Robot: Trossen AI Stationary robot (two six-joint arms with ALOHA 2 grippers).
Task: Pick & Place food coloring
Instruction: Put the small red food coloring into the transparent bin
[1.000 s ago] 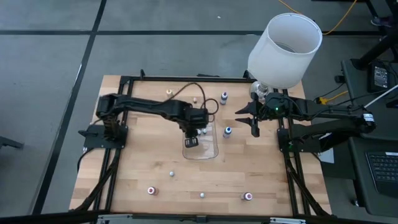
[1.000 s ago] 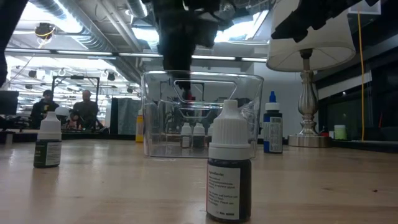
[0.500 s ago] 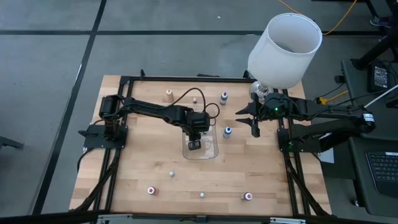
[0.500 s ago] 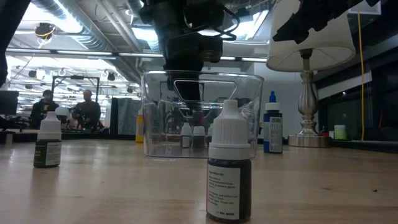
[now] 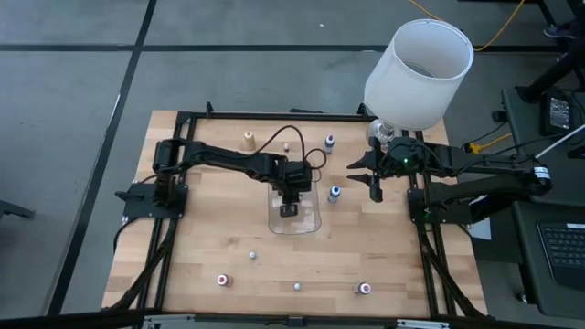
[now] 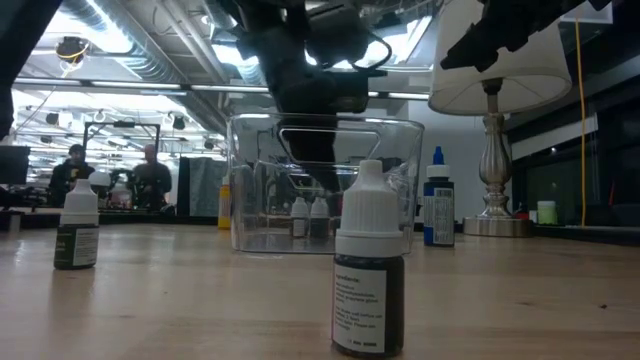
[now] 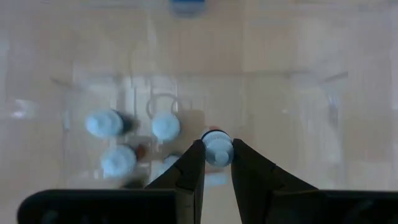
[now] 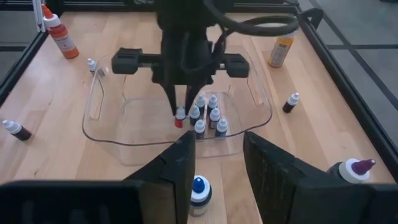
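Note:
A clear plastic tray (image 5: 313, 224) lies mid-table with several tiny food coloring bottles (image 8: 208, 117) standing upright in it. My left gripper (image 5: 289, 209) reaches down inside the tray and is shut on one more bottle (image 7: 217, 151), white-capped with a red body (image 8: 180, 121). Whether its base touches the tray floor, I cannot tell. My right gripper (image 8: 217, 135) hangs open above the table's right side, clear of everything, with a blue-capped bottle (image 8: 198, 194) below it. My left gripper pinches the small bottle by its white cap (image 7: 217, 149) between its two fingers. The fingers (image 8: 176, 99) come from above, slanting steeply down. The bottle stays upright below the fingertips, low inside the tray, beside the standing bottles.
Loose bottles are scattered on the wood: an orange one (image 5: 249, 140) and two others (image 5: 329, 142) at the far side, a blue one (image 5: 335, 193) right of the tray, several near the front edge (image 5: 220, 280). A white lampshade (image 5: 420, 68) stands at the far right corner.
My left gripper has gone down into the tray with the red bottle, tipping more steeply downward and staying shut on it. The bottle is now low beside the others in the tray.

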